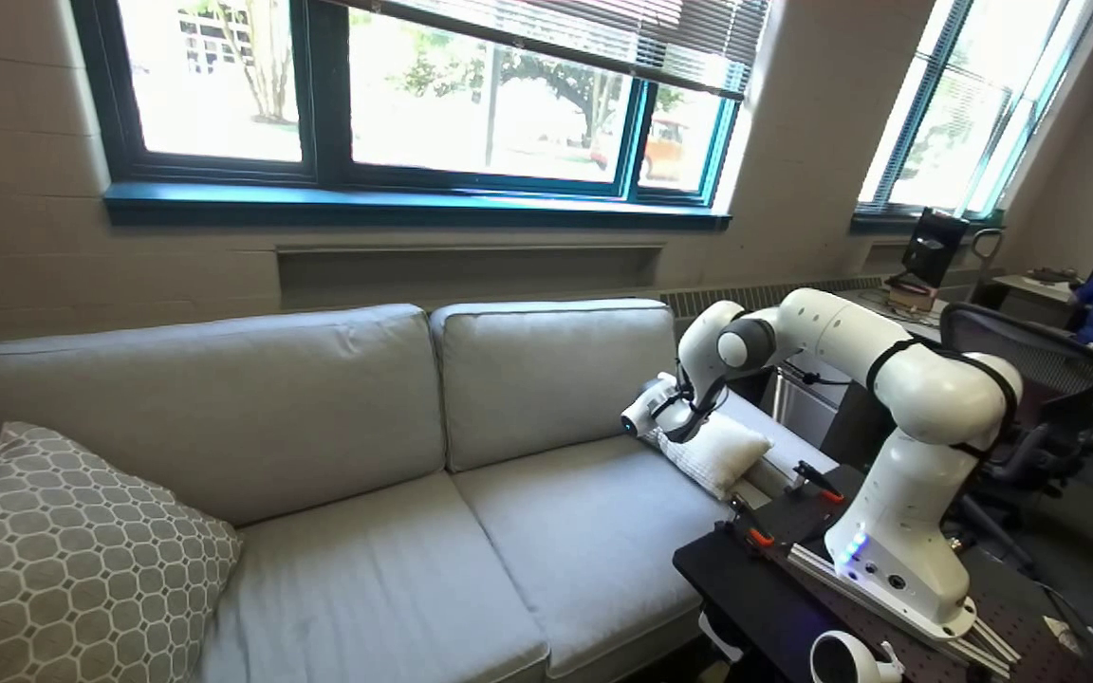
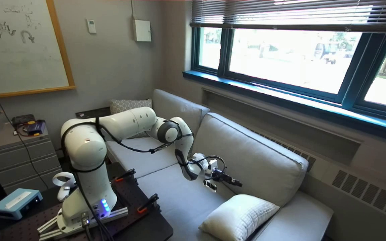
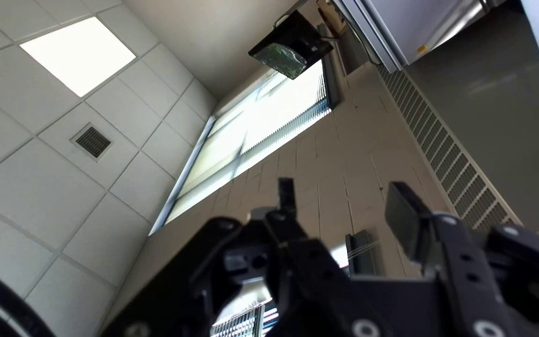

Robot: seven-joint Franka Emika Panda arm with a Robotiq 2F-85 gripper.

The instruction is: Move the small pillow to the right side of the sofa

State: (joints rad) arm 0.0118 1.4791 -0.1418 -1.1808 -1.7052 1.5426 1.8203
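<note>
Wrist view: the two-finger gripper (image 3: pixel 343 206) is spread, its two fingers (image 3: pixel 401 217) well apart, block wall (image 3: pixel 363 154) showing through the gap. The small pillow (image 2: pixel 236 214) lies on the sofa (image 1: pixel 347 579), below the gripper and apart from it, beside the padded sofa arm (image 2: pixel 308 214); contact with that padding cannot be determined. In an exterior view the robot arm (image 1: pixel 841 332) covers part of the small pillow and most of the gripper.

Edges: the back cushions (image 1: pixel 556 379) rise to one side of the gripper; clearance from its fingers to the nearer one cannot be judged. Beyond them, higher than the gripper, runs a blue windowsill (image 1: pixel 414 211). The front edge of the seat cushions (image 1: pixel 584 531) lies back from the gripper, toward the black table (image 1: pixel 746 569). Clamps (image 2: pixel 148 203) sit at the table edge facing the sofa, farther back from the gripper.

Free room: bare seat extends away from the gripper, on the side opposite the small pillow, as far as the lattice-patterned cushion (image 1: pixel 72 550).

Count: small pillow, one; lattice-patterned cushion, one; back cushions, two; seat cushions, two; clamps, two; robot arm, one.
</note>
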